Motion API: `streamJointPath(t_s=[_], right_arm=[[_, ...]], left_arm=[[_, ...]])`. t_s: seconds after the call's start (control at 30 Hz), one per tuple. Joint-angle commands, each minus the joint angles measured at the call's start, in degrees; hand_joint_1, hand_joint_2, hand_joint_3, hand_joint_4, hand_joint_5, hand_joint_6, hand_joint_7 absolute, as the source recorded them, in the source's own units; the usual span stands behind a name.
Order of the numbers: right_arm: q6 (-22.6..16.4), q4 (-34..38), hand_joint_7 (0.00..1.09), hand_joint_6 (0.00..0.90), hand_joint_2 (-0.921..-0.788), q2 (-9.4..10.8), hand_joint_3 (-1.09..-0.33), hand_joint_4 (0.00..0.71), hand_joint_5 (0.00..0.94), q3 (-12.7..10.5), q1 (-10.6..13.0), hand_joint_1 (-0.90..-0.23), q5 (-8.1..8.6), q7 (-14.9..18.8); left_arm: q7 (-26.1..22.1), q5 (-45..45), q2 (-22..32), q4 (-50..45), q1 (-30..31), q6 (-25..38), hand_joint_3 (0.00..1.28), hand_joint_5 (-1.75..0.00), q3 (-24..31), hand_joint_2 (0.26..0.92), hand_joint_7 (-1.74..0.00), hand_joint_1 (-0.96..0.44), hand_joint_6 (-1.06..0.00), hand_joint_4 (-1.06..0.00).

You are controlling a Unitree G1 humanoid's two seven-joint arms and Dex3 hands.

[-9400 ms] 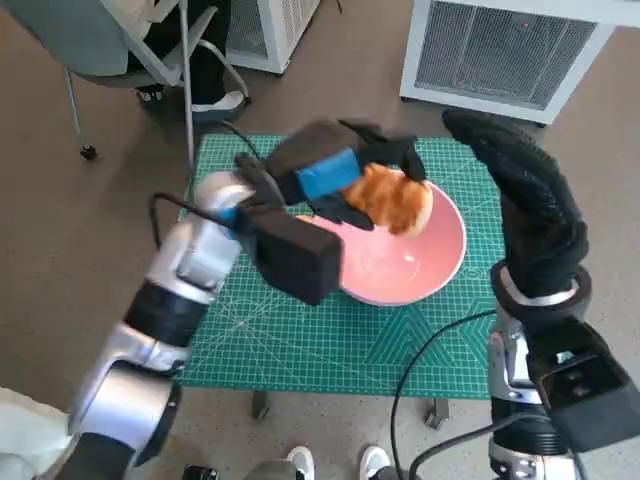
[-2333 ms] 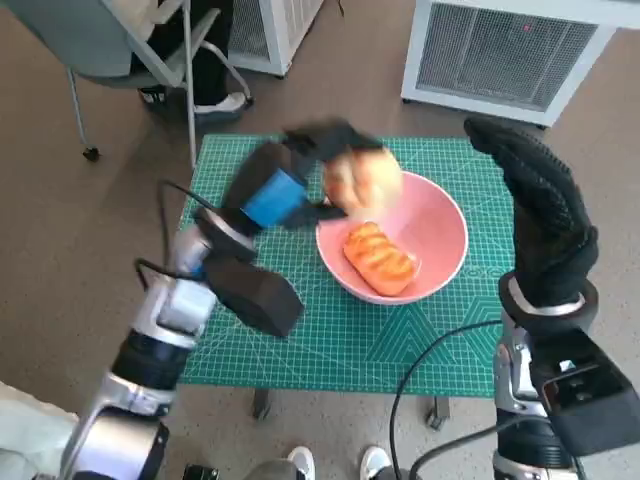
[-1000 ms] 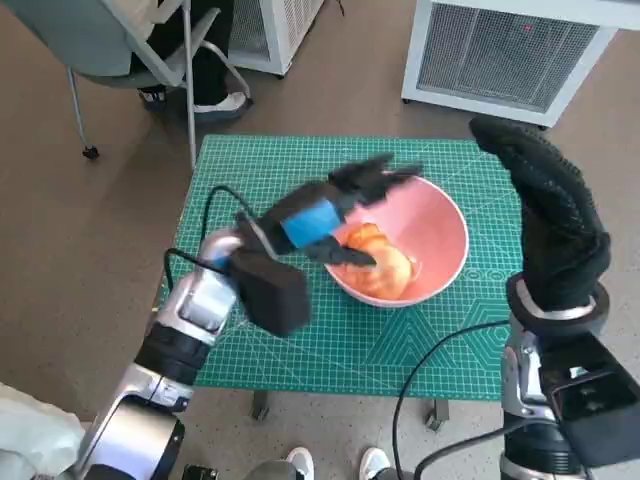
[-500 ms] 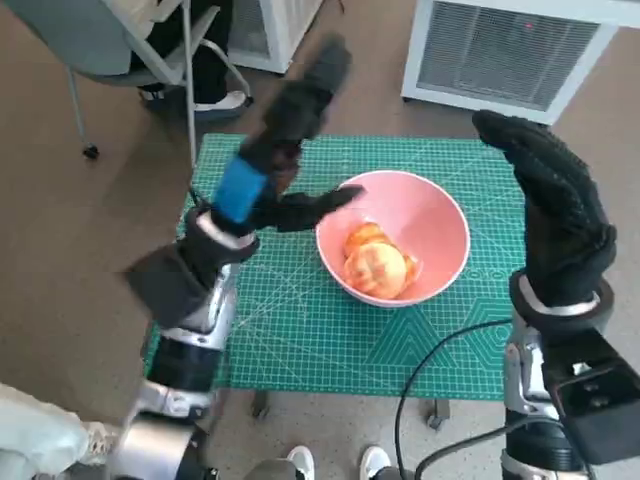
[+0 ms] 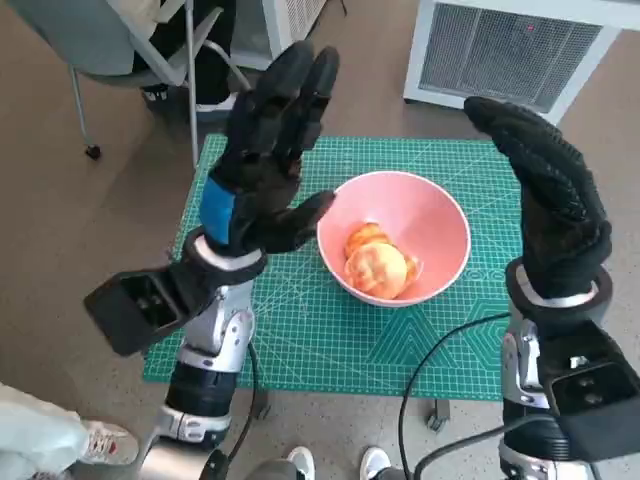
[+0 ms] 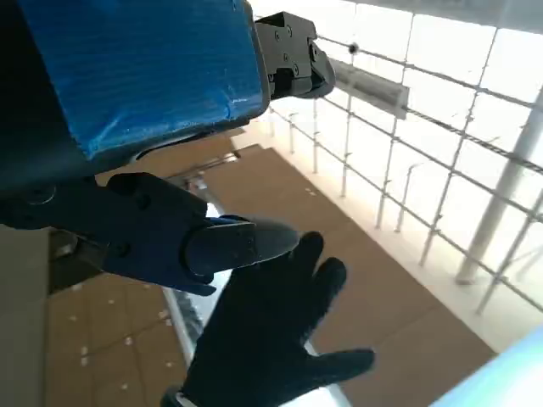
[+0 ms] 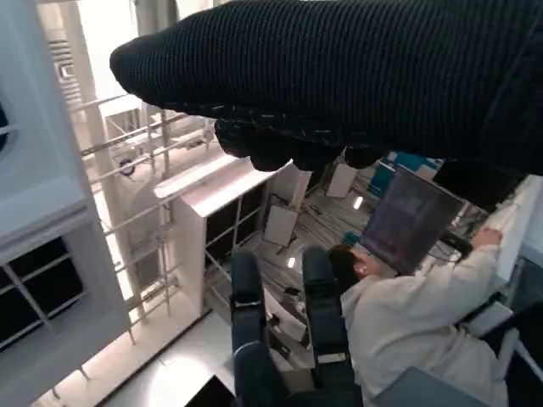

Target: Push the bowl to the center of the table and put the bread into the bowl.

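From the head view, the pink bowl (image 5: 394, 237) is sitting near the middle of the green-matted desk (image 5: 330, 340), with the bread (image 5: 376, 264) lying inside it. The left hand (image 5: 262, 165) is hovering upright beside the bowl, fingers spread and holding nothing; the right hand (image 5: 548, 200) is raised likewise, empty

In the left wrist view, the gloved right hand (image 6: 271, 339) is showing its fingers apart

In the right wrist view, the left hand's fingers (image 7: 246, 297) are pointing up near a seated person (image 7: 407, 322)

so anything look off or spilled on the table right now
Nothing stands out. The pink bowl sits upright on the green mat with the bread inside it, and both the left hand and right hand are raised, holding nothing.
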Motion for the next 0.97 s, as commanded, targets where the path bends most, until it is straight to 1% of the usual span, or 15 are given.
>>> streamJointPath(t_s=[0.03, 0.1, 0.23, 0.4, 0.53, 0.8, 0.97], right_arm=[[-0.63, 1.67, 0.69, 0.009, -0.921, -0.71, -0.73, 0.301, 0.002, 0.11, -0.34, -0.556, -0.25, 0.65], [-0.98, 1.96, 0.69, 0.007, -0.921, -0.83, -0.73, 0.301, 0.001, 0.12, -0.46, -0.551, -0.26, 0.71], [-1.81, 2.59, 0.69, 0.002, -0.921, -0.95, -0.73, 0.3, 0.001, 0.17, -0.55, -0.549, -0.32, 0.8], [-2.81, 3.53, 0.69, 0.0, -0.921, -1.22, -0.73, 0.299, 0.0, 0.14, -0.71, -0.551, -0.53, 0.84], [-3.28, 4.24, 0.69, 0.0, -0.921, -1.44, -0.731, 0.298, 0.0, 0.17, -0.76, -0.556, -0.25, 0.98], [-2.7, 2.95, 0.69, -0.001, -0.921, -1.74, -0.73, 0.297, 0.0, 0.26, 0.2, -0.563, -0.44, 0.47], [-2.31, 2.65, 0.69, -0.001, -0.921, -1.72, -0.727, 0.298, 0.0, 0.17, 0.44, -0.561, -0.09, 0.41]], left_arm=[[-0.12, -0.15, -0.71, -1.04, 1.16, -1.22, 0.43, -0.28, 1.0, 0.921, -0.71, -0.46, 0.0, -0.02], [-0.11, -0.1, -0.77, -0.86, 1.15, -1.54, 0.43, -0.33, 1.36, 0.921, -0.74, -0.47, 0.0, -0.01], [-0.19, 0.48, -0.25, -0.4, 0.97, -2.53, 0.42, -0.35, 2.17, 0.921, -0.76, -0.47, 0.0, 0.0], [0.24, 1.78, 0.26, 0.07, 0.76, -3.5, 0.43, -0.38, 2.89, 0.921, -0.73, -0.49, 0.0, 0.0], [0.47, 2.14, 0.44, 0.01, 0.91, -3.54, 0.45, -0.4, 3.22, 0.921, -0.72, -0.51, 0.0, 0.0], [0.88, 2.39, 0.78, -0.9, 1.76, -3.09, 0.47, -0.42, 3.39, 0.921, -0.68, -0.52, 0.0, 0.0], [0.5, 1.49, 0.79, -1.92, 2.53, -2.28, 0.47, -0.44, 3.31, 0.921, -0.67, -0.53, 0.0, 0.0]])
